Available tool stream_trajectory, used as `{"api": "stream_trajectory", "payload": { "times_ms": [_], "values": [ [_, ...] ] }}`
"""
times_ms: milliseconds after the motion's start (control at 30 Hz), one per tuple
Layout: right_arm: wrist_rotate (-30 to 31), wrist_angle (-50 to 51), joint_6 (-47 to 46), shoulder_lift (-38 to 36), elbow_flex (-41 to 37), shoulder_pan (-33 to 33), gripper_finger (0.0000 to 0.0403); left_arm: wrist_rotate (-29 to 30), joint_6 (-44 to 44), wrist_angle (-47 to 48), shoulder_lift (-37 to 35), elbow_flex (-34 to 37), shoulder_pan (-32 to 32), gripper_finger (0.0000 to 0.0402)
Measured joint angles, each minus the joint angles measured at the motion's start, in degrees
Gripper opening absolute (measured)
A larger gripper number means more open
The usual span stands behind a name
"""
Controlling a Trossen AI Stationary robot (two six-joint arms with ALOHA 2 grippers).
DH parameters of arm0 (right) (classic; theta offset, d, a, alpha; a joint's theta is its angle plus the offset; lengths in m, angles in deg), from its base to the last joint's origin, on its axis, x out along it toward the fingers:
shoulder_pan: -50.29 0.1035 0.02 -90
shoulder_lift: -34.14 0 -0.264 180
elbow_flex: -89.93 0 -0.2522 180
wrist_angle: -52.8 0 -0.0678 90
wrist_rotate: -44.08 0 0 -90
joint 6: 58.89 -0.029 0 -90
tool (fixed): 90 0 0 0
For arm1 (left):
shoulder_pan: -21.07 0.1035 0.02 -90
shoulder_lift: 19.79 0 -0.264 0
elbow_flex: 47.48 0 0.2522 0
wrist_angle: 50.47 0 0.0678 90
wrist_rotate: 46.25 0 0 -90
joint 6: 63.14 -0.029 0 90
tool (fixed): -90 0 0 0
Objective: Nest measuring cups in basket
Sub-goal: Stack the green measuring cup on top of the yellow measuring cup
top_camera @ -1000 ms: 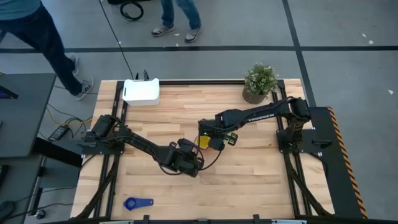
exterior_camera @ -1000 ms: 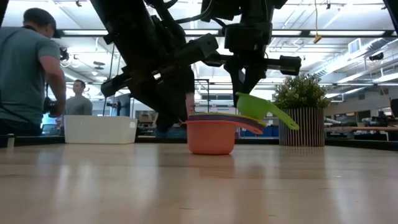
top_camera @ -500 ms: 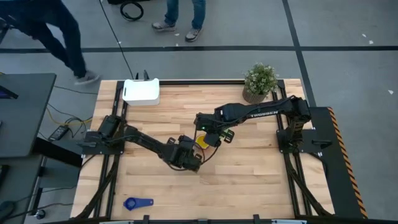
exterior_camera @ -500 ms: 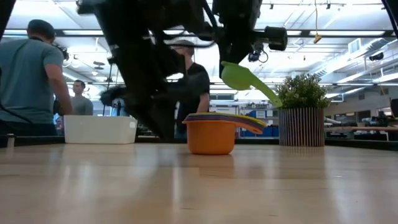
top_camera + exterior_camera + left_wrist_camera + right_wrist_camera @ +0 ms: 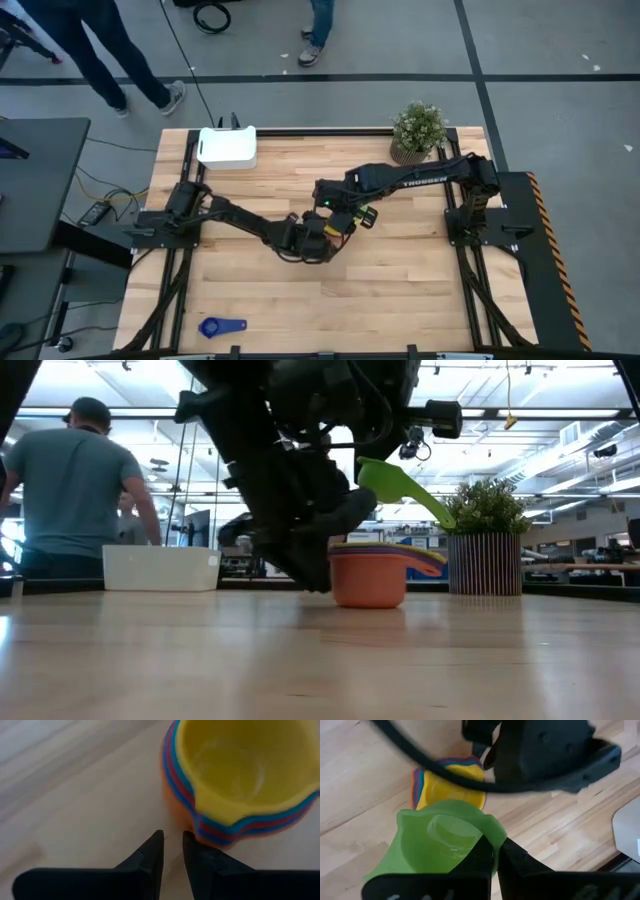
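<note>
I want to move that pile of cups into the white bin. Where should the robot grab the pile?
Grip the orange cup at the bottom of the stack, across its round wall from the sides, probably. It carries the rest, and the handles fan out on one side.

The tabletop (image 5: 400, 270) is pale wood in narrow glued strips, smooth, with a soft sheen that mirrors the room's lights in the low view. The stacked measuring cups (image 5: 368, 575) look like smooth plastic: the orange outer one is satiny, and the yellow inner one (image 5: 235, 765) shows a faint gloss on its floor. The green cup (image 5: 440, 845) is slightly translucent plastic with a shiny bowl. The left tool (image 5: 171, 857) and right tool (image 5: 495, 855) have matt black fingers, like moulded plastic. The basket (image 5: 227, 148) is white, smooth, matt plastic. The plant pot (image 5: 484, 563) has a ribbed, slatted brown wall. The blue cup (image 5: 221, 327) looks like smooth plastic.
</note>
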Motion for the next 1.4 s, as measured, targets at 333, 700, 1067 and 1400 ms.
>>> {"api": "stream_trajectory", "payload": {
  "times_ms": [333,700,1067,1400],
  "values": [
    [-1.39,1.85,-0.15,0.00,0.00,-1.17,0.0011,-4.37,-2.83,-3.16,1.29,-0.03,0.99,0.0079],
    [-2.38,2.25,-2.03,0.09,-5.37,-1.18,0.0011,-5.19,-2.83,-2.45,0.99,0.02,-0.58,0.0079],
    [-4.34,0.53,-1.85,0.09,-5.46,-1.51,0.0011,-5.16,-2.85,-2.47,0.94,0.02,-0.74,0.0079],
    [-4.78,-0.65,-1.55,0.09,-5.46,-1.51,0.0025,-5.14,-2.87,-2.40,0.94,0.02,-0.74,0.0079]
  ]
}}
